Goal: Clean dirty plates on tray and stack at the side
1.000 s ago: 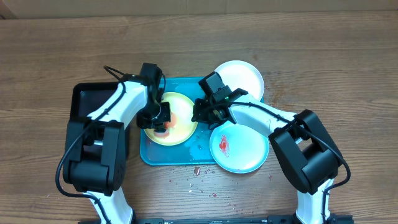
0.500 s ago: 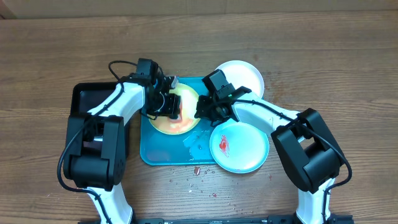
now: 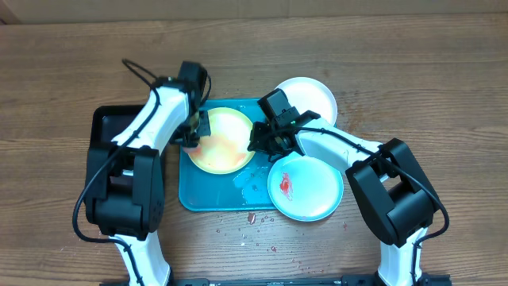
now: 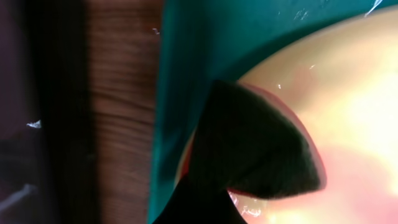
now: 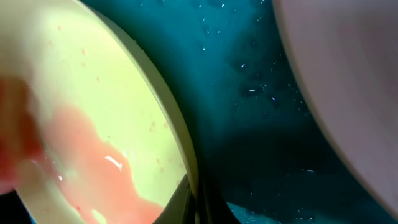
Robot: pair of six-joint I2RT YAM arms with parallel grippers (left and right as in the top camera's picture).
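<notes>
Plainly the job was early: on the table (image 3: 397, 63), nothing was stacked beside the tray (image 3: 208, 195). The yellow plate (image 3: 226, 143) lay on the tray under a pink film. The smeared white plate (image 3: 313, 191) overhung the tray's right edge, its red blot unwiped, and the far white plate (image 3: 309, 97) looked clean at the tray's far corner. The overhead view placed all three plates and both arms but hid the jaws. Only the right wrist view showed the right gripper (image 3: 262, 141) clamped tight on the yellow plate's right rim. Only the left wrist view showed the left gripper (image 3: 194, 133) closed on what seemed a dark pad (image 4: 255, 149), pressed on that plate's left edge.
</notes>
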